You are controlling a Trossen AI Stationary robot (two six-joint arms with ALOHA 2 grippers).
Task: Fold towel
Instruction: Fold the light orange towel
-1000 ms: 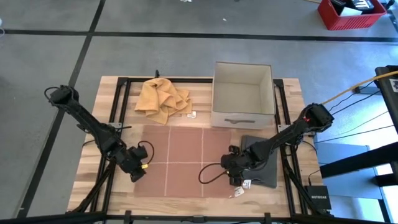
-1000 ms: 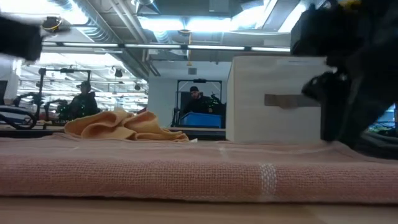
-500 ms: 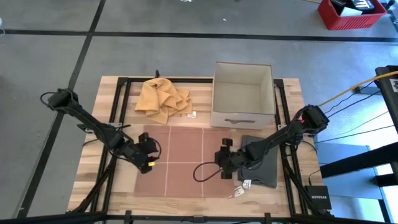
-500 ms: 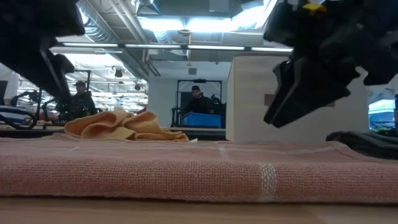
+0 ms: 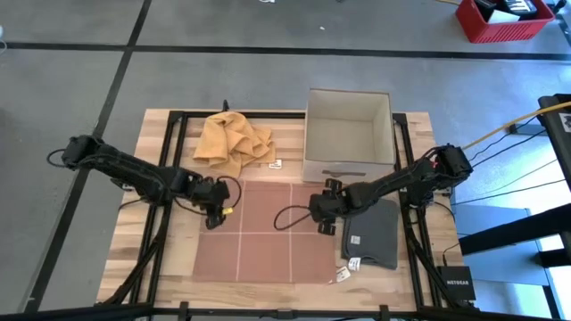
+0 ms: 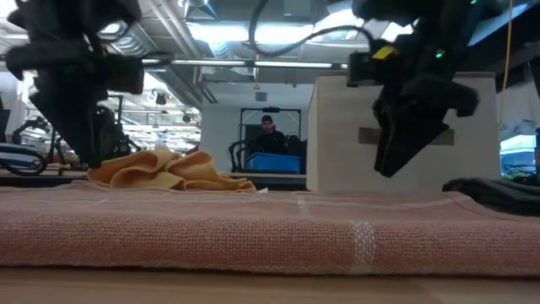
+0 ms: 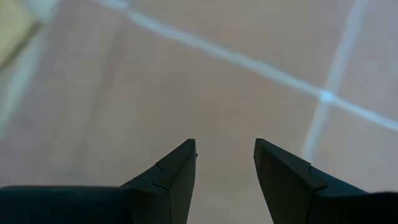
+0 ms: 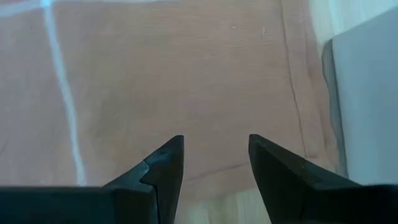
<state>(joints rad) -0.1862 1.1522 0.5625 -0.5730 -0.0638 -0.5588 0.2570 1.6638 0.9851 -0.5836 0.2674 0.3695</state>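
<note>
Pink towel (image 5: 265, 230) lies flat and spread on the wooden surface (image 5: 294, 292), in the middle, nearer the front edge. White stripes cross it, one lengthwise and two across. In the low view its near edge (image 6: 253, 241) fills the foreground from side to side.

Left hand (image 5: 214, 214) sits over the towel's left margin, toward the far-left corner. Fingers (image 7: 168, 180) stand apart with nothing between them; in the left wrist view pink cloth (image 7: 236, 106) and a white stripe crossing show past the tips. In the low view this hand (image 6: 89, 127) hangs above the cloth, not visibly touching it.

Right hand (image 5: 325, 220) sits over the towel's right margin, toward the far-right corner. Fingers (image 8: 158, 174) are apart, empty. The right wrist view shows the towel's hemmed edge (image 8: 292, 93) ahead of the tips, bare wood just beyond the hem, and a grey band at the side. In the low view the hand (image 6: 405, 135) hangs clear above the cloth.

Both hands are roughly level with each other across the towel's width, each near its own side edge.

Dark grey folded cloth (image 5: 373, 234) lies just beside the towel's right edge, a white tag (image 5: 354, 263) at its near corner.

Farther back: open beige box (image 5: 349, 134) at the rear right, close behind the towel's far-right corner. Crumpled yellow cloth (image 5: 232, 139) at the rear left of the surface, apart from the towel.

Beyond the surface, low view: a person (image 6: 268, 135) seated in the room behind.
</note>
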